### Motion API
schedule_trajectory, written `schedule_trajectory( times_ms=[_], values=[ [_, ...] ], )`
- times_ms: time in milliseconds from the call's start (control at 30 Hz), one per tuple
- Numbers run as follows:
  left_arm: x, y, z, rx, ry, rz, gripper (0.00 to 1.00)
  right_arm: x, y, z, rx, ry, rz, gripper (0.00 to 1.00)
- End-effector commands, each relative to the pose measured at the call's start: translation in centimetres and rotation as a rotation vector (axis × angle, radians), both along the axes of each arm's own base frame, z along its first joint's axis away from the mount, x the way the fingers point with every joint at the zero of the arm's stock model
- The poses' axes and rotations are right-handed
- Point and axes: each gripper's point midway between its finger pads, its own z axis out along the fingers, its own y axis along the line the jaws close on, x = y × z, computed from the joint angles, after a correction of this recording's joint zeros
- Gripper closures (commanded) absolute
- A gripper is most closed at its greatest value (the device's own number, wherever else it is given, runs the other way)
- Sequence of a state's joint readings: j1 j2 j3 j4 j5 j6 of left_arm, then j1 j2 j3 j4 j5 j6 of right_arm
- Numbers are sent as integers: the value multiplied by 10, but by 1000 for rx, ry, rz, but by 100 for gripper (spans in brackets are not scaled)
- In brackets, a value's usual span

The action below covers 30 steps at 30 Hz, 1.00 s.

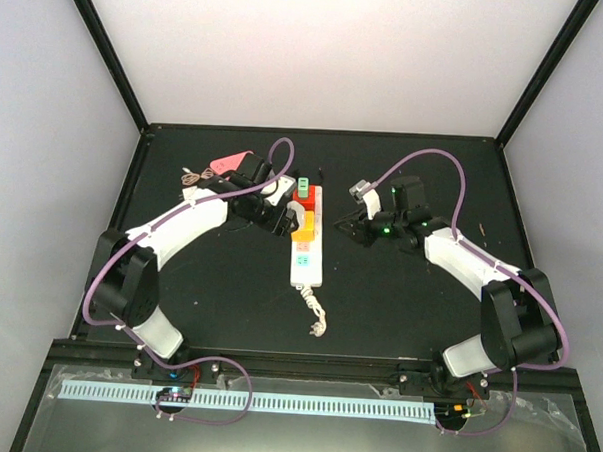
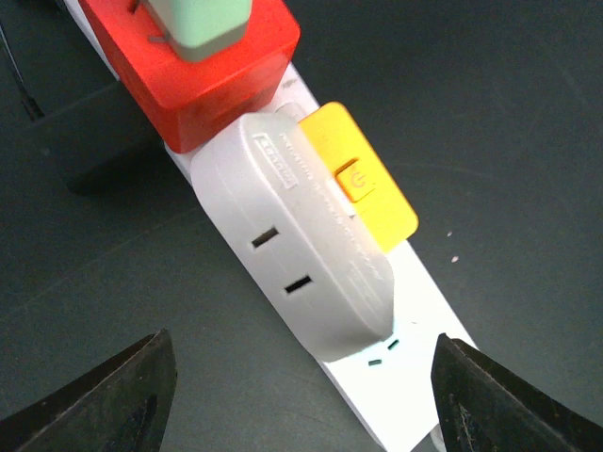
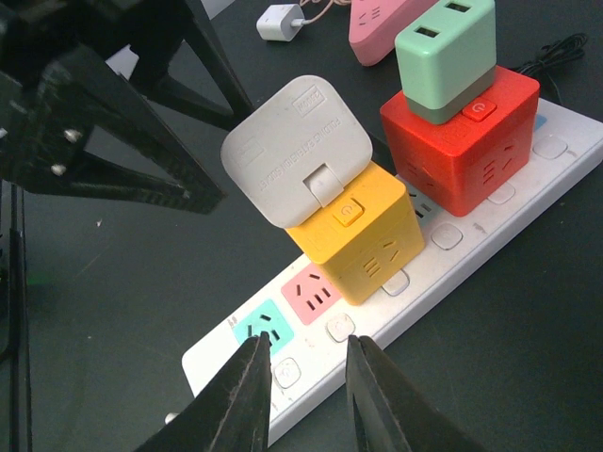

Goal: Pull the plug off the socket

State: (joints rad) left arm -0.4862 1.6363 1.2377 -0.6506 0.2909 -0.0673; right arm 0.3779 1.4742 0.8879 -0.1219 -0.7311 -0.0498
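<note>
Only the top view shows the socket (image 1: 307, 266) whole: mid-table, its long axis running from the near edge to the far edge, bundled cord (image 1: 316, 317) at the near end. The right gripper (image 3: 306, 344), jaws narrowly parted, holds nothing beside it. Farther on, the left gripper (image 2: 301, 344) gapes wide just short of the white plug (image 2: 301, 254) atop the yellow cube (image 3: 363, 240), gripping nothing.

Socket (image 1: 308, 266): lies mid-table (image 1: 409, 291), running front to back.
Near cube (image 3: 363, 235): on socket, before far cube (image 3: 462, 141).
Plug (image 3: 297, 151): on near cube.
</note>
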Motion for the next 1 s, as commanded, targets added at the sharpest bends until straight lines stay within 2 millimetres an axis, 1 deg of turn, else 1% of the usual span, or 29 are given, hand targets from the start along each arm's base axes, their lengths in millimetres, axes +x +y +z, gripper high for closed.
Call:
schedule_trajectory(
  times_ms=[0,100,300,433,567,767,867,967],
  values=[
    [17,-12,21,-6,-74,7,31,0,-2,10,25,-33,3,74],
    [21,-14,22,-6,-85,7,35,1,-3,9,28,-29,2,74],
    [26,-20,21,-6,-76,-4,47,1,-4,8,29,-23,3,73],
    [23,-23,19,-13,-59,-23,57,1,-4,7,29,-23,2,73],
    [20,-23,19,-10,-54,-33,65,0,-3,6,33,-19,7,73],
    [16,-21,18,-12,-42,-22,70,2,3,3,65,10,11,73],
    [19,-18,14,0,-26,7,69,6,14,6,60,5,23,74],
    [20,-20,15,-9,-17,14,67,10,28,9,60,8,39,75]
  ],
)
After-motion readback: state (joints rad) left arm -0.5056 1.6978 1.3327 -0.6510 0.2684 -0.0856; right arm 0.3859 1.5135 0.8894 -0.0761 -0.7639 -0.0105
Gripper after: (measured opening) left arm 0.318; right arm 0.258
